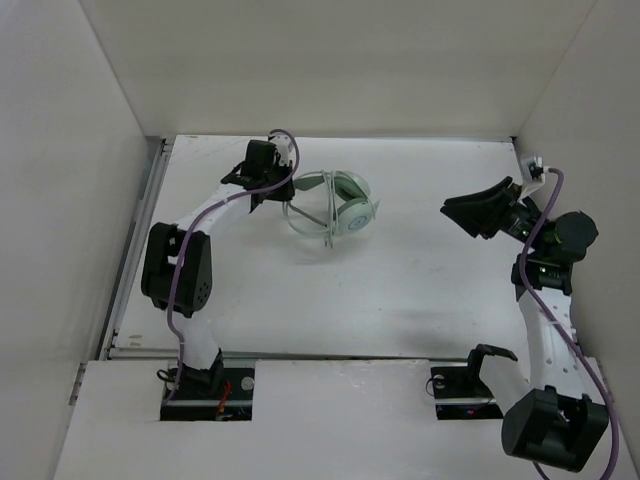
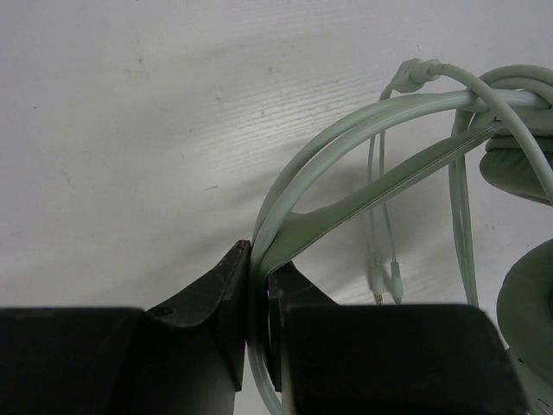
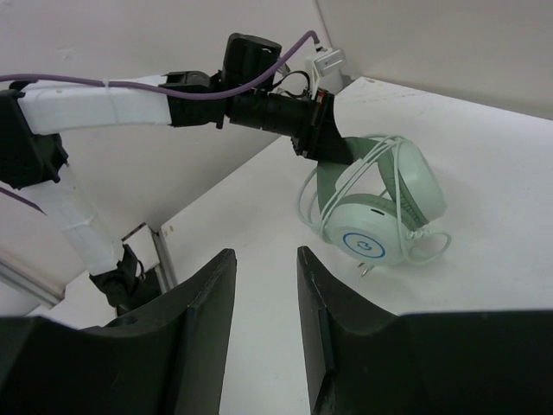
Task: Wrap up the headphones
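White tabletop: I am pinching the headphones' headband in the left gripper, anchoring them; the right gripper is hovering spread.

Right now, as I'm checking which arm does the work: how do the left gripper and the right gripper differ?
The left gripper is shut on the headband of the headphones; the right gripper is open and holds nothing. The left gripper is at the headphones; the right gripper hangs off to their right, apart from them. Both are black.
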Controlling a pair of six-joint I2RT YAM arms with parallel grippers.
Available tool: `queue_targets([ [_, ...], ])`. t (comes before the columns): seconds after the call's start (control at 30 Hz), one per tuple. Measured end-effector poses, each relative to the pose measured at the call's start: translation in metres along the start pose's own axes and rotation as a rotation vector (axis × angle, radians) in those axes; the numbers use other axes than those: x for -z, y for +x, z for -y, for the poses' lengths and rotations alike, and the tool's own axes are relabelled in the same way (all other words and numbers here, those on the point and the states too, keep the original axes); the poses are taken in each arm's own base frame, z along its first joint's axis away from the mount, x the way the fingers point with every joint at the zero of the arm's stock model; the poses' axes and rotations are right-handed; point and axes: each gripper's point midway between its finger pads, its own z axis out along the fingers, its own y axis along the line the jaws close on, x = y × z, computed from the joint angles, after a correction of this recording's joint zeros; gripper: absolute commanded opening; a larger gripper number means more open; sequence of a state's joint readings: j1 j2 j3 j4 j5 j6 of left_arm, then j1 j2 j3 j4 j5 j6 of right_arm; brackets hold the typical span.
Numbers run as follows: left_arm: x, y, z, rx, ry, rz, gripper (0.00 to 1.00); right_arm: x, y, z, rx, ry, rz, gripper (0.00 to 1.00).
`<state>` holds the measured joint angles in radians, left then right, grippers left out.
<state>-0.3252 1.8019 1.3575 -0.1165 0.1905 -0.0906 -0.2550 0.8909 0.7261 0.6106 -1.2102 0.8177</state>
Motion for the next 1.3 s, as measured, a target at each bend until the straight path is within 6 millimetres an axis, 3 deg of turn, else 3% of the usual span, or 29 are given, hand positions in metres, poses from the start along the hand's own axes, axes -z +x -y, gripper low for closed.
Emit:
queue_targets([
  [0.03, -0.004, 0.0, -0.001, 0.0, -0.001, -0.004, 0.19, 0.001, -0.001, -0.001, 0.003, 0.003, 0.003, 0.4],
  [0.2, -0.019, 0.003, -0.005, 0.005, -0.015, -0.024, 0.31, 0.007, -0.005, -0.003, 0.015, 0.023, 0.02, 0.4],
  [0.43, -0.029, 0.005, -0.013, 0.015, -0.031, -0.037, 0.38, 0.014, -0.003, -0.001, 0.007, 0.052, 0.034, 0.4],
  [0.53, -0.029, 0.002, -0.018, 0.02, -0.039, -0.03, 0.49, 0.015, -0.002, 0.002, -0.003, 0.061, 0.037, 0.4],
  [0.77, -0.027, 0.0, -0.028, 0.033, -0.054, -0.026, 0.52, 0.017, -0.003, 0.003, -0.008, 0.069, 0.041, 0.4],
  [0.9, -0.014, -0.004, -0.027, 0.063, -0.056, -0.027, 0.69, 0.017, -0.003, 0.003, -0.007, 0.07, 0.041, 0.4],
  [0.97, 0.008, -0.015, -0.019, 0.073, -0.047, -0.01, 0.82, 0.017, -0.003, 0.004, 0.001, 0.074, 0.044, 0.4],
  [1.03, 0.049, -0.039, -0.003, 0.046, -0.023, 0.055, 0.85, 0.02, -0.005, 0.01, 0.016, 0.1, 0.052, 0.4],
  [1.07, 0.073, -0.053, 0.006, 0.016, -0.008, 0.104, 0.87, 0.022, -0.007, 0.015, 0.027, 0.124, 0.061, 0.4],
  [1.17, 0.169, -0.104, 0.03, -0.123, 0.012, 0.335, 0.96, 0.036, -0.019, 0.039, 0.079, 0.263, 0.111, 0.41],
  [1.23, 0.236, -0.128, 0.022, -0.169, -0.042, 0.497, 0.98, 0.048, -0.031, 0.058, 0.141, 0.395, 0.147, 0.41],
  [1.3, 0.29, -0.134, -0.022, -0.154, -0.199, 0.609, 0.97, 0.062, -0.044, 0.078, 0.225, 0.54, 0.172, 0.42],
])
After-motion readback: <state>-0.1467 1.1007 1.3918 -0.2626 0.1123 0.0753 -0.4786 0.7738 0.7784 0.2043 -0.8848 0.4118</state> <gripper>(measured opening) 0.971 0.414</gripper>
